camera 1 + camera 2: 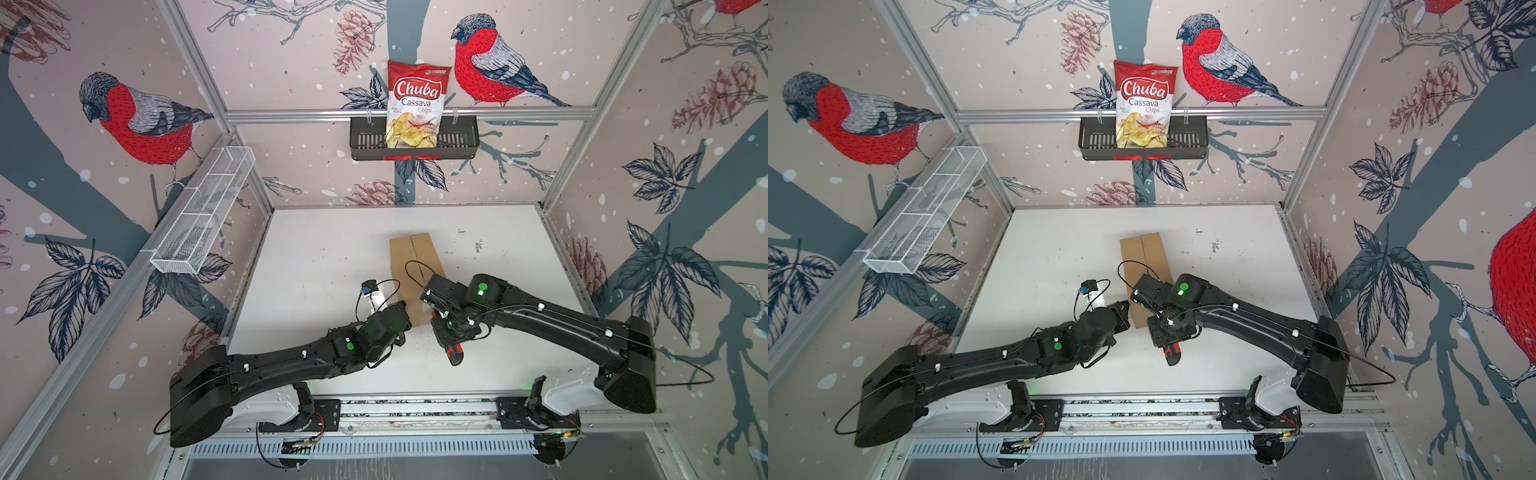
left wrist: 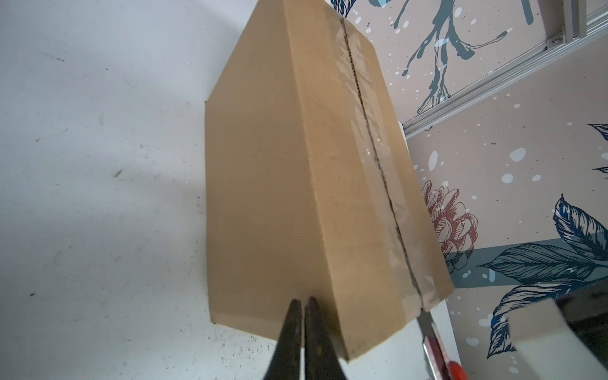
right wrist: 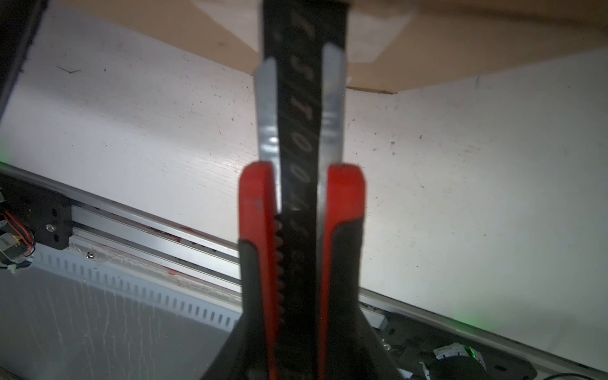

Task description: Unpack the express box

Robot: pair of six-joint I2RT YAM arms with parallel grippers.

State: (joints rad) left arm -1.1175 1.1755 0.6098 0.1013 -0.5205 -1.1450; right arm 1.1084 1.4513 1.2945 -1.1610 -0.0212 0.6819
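2 risks | left fingers (image 2: 291, 329) together, just bracing express box (image 2: 263, 181): it may skid | right fingers (image 3: 232, 358) clamped on knife (image 3: 301, 197): cut may plunge deep

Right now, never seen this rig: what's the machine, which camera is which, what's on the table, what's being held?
Two black robot arms share a white table, each ending in a two-fingered claw. Two pictures look down from overhead, nearly identical; the other two come from a camera on each wrist. On the table lies one taped brown express box. The right claw grips a red and black utility knife, tip at the near end of the box's seam. The left claw is shut, empty, tips at the box's side. A black wall basket holds a chips bag.
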